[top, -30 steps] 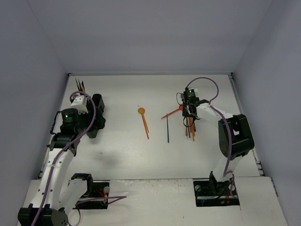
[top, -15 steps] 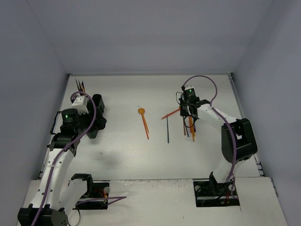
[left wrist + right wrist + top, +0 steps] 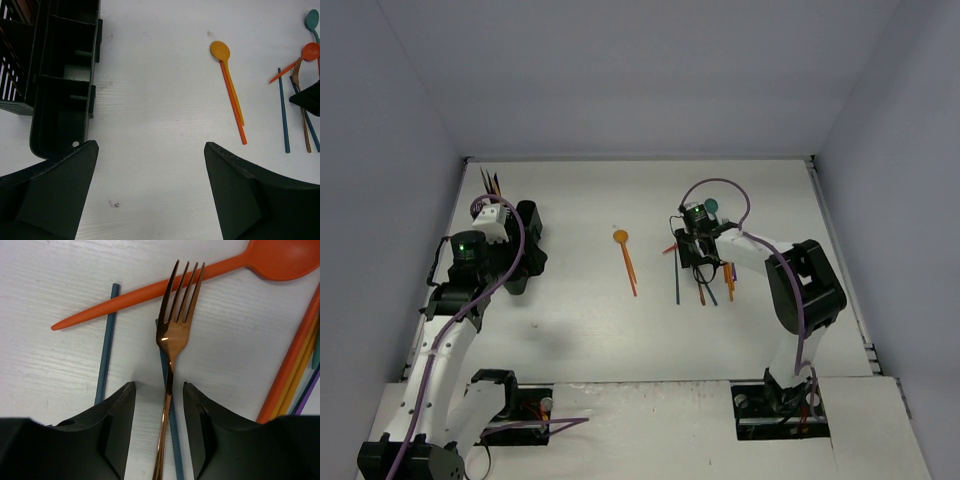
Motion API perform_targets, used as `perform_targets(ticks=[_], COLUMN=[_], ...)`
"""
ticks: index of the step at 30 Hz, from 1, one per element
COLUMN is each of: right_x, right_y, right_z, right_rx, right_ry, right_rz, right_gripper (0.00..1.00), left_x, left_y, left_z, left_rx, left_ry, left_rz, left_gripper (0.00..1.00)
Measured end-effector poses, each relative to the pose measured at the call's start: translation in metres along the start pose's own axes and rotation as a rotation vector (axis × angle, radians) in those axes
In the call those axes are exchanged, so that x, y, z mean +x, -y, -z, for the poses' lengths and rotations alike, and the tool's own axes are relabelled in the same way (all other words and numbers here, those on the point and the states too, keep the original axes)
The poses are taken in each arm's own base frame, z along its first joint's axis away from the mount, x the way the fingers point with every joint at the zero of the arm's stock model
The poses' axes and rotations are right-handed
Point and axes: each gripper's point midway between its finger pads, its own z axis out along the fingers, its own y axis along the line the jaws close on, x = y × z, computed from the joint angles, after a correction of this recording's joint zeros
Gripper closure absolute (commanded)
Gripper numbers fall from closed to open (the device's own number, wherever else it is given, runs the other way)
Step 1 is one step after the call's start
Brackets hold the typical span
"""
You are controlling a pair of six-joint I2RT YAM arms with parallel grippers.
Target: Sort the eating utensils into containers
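the top camera is looking down over the whole table (image 3: 580, 200). the left wrist camera is looking down from mid-height, the right one from close over a copper fork (image 3: 172, 335) both are sharing.

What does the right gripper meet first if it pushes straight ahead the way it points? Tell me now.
Most likely the copper fork: its handle lies between the open fingers of the right gripper, with the table just behind it. Depth is hard to judge.
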Motion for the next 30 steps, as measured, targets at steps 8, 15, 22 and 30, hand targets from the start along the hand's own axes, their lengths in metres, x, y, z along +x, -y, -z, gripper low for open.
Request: perform_targets(ticks=[8,15,22,30], right_x=[0.008,0.010,0.020,0.027], right_y=[0.005,0.002,0.002,0.001], right_z=[0.015,0.029,0.031,0.028], right_rx=[0.026,0.032,0.031,0.026], right_ry=[0.019,0.051,0.040,0.020], right_rz=[-0.052,-0.099,-0.144,-0.170], right_gripper=[0.61,0.74,0.78,0.78], left_x=[0.000,0.000,0.000,0.000], left_y=[0.000,0.000,0.000,0.000], left_z=[-0.001,-0.001,-0.001,-0.001], left_rx=[0.000,0.000,0.000,0.001], left_ry=[-0.003,-0.002,-0.002,-0.003], left_rz=[0.001,0.001,0.001,0.001], left_gripper=[0.15,0.15,0.15,0.15])
